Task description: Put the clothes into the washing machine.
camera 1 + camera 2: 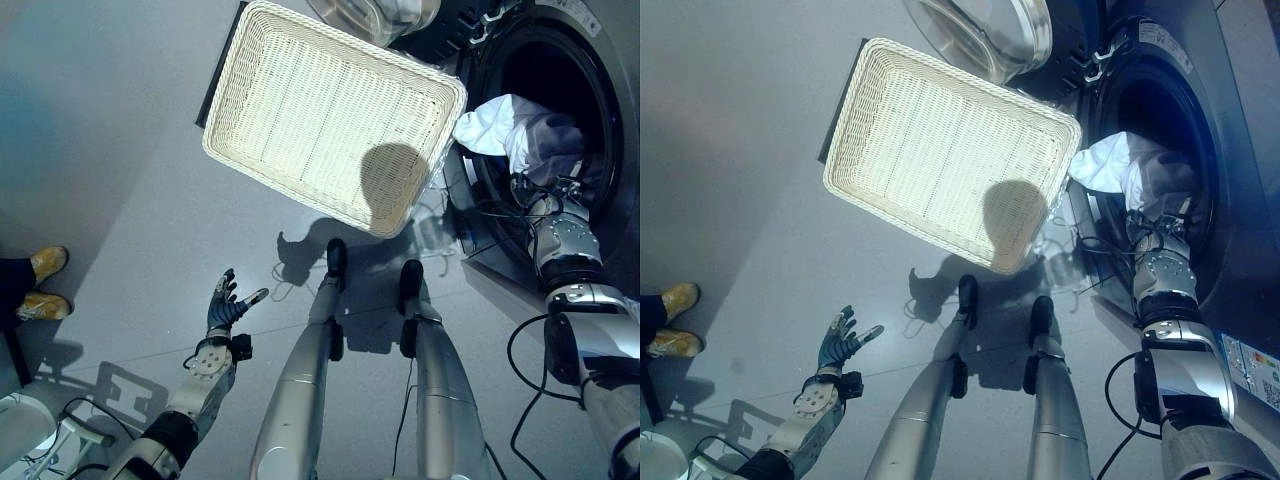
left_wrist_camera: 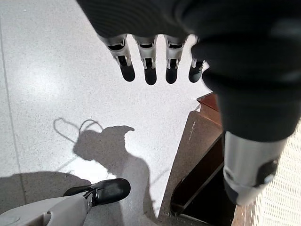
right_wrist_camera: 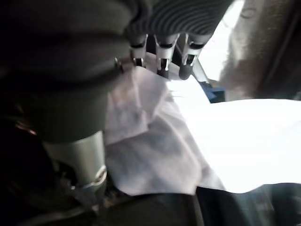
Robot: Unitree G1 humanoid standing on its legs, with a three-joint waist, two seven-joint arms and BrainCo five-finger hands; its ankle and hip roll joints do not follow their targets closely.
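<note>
- Two hands in play. Left hand (image 1: 225,305) hangs low at the near left over the grey floor (image 1: 110,150), fingers (image 2: 150,70) spread straight and holding nothing.
- Right hand (image 3: 162,56) reaches into the washing machine (image 1: 570,60) at the far right; its wrist sits at the lower rim of the round opening.
- Right wrist view: fingers extend straight and lie against pale cloth; no curl round the fabric is visible, thumb straight beside them.
- White clothes (image 1: 505,130) lie bunched in the mouth of the drum, one fold draped out over the left edge of the opening, toward the basket; the rest goes back into the dark interior.
- White wicker basket (image 1: 240,90) sits on a dark brown stand just left of the machine, rectangular, nothing inside it; its right corner is near the hanging fold of cloth, contact cannot be judged.
- Clear round machine door (image 1: 985,30) stands swung open at the far side, beyond the basket's far edge.
- Dark flat base (image 2: 197,155) shows under the basket's edge in the left wrist view.
- Person's yellow shoes (image 1: 40,285) at the far left edge, well apart from the basket.
</note>
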